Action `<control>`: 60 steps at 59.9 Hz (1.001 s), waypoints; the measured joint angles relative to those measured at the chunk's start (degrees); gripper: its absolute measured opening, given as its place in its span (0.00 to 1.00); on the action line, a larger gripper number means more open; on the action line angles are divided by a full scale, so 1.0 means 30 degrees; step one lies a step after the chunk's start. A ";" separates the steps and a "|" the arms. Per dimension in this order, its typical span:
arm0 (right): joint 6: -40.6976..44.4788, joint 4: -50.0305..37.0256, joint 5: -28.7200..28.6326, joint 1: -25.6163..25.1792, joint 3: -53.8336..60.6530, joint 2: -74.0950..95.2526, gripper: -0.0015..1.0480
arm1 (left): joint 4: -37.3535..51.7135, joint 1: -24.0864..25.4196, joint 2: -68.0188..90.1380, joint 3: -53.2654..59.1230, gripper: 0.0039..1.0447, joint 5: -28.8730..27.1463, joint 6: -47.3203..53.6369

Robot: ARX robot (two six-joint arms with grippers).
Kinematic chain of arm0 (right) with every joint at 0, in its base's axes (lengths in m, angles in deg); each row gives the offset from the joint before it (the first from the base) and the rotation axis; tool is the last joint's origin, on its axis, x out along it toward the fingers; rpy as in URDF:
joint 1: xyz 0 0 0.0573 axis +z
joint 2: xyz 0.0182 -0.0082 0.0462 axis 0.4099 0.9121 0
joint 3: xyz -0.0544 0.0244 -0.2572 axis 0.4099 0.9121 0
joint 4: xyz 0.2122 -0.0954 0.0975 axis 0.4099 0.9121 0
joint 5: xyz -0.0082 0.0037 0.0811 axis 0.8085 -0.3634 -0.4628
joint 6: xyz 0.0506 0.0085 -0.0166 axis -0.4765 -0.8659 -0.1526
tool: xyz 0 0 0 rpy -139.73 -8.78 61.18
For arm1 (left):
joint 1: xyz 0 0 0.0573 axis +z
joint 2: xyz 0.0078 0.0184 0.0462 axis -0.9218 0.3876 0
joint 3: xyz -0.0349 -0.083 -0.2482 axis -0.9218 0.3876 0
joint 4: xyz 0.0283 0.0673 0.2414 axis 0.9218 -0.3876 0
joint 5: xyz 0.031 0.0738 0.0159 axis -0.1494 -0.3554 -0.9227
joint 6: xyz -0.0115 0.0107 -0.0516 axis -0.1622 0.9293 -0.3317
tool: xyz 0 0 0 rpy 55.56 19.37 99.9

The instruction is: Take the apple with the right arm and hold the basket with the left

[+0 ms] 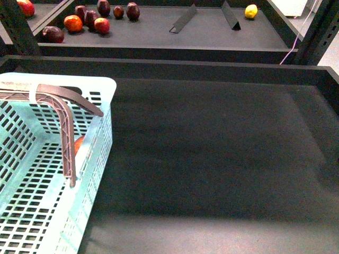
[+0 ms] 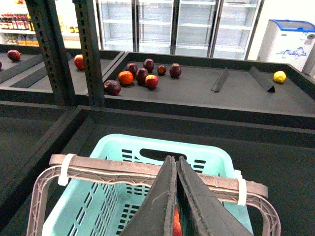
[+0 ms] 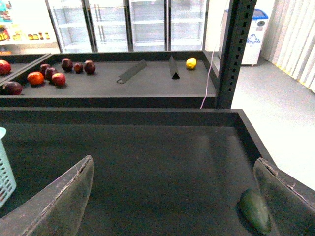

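Glass-door fridges are lining the back of what looks like a shop, with dark felt-covered produce trays sitting in front of them. Starting at the left gripper (image 2: 175, 196): its jaws are pressed together, and they're sitting right at the brown handles (image 2: 147, 173) of the basket (image 2: 120, 147), though I can't tell for sure whether a handle is actually being pinched between them or just lying under them. Through the slotted wall in the front view something orange-red is showing inside the basket, which I'm guessing is the apple (image 1: 78, 144); a sliver of it is peeking out below the jaws in the left wrist view too. The right gripper (image 3: 177, 196) is spread wide, holding nothing, and hovering over the bare bench (image 1: 222, 159). A green avocado-looking thing (image 3: 256, 210) is lying just beside its one finger. Farther back, the darker fruits (image 1: 90, 20) and a yellow lemon (image 1: 251, 11) are sitting on the rear tray. So the pick looks done to me, with the apple already dropped in, and what's left is mostly the left arm keeping the basket steady.
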 joint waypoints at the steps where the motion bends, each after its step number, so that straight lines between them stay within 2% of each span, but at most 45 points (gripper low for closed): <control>1: 0.0000 0.0000 0.0000 0.0000 0.0000 0.0007 0.92 | -0.0073 0.0000 -0.0124 0.0044 0.03 0.0000 0.0007; 9: 0.0000 0.0000 0.0000 0.0000 0.0000 0.0007 0.92 | -0.1202 0.0000 -0.1792 0.0627 0.03 -0.0007 0.0015; 17: 0.0000 0.0000 -0.0007 0.0000 0.0000 0.0000 0.92 | -0.0787 0.0000 -0.2331 0.1537 0.03 0.0000 0.0036; 43: 0.0000 0.0007 0.0000 0.0000 0.0000 0.0000 0.92 | -0.5770 0.0000 -0.7759 0.1603 0.03 0.0000 0.0066; 60: 0.0000 0.0007 0.0000 0.0000 0.0000 0.0000 0.92 | -0.8029 0.0000 -1.0098 0.1603 0.03 0.0000 0.0066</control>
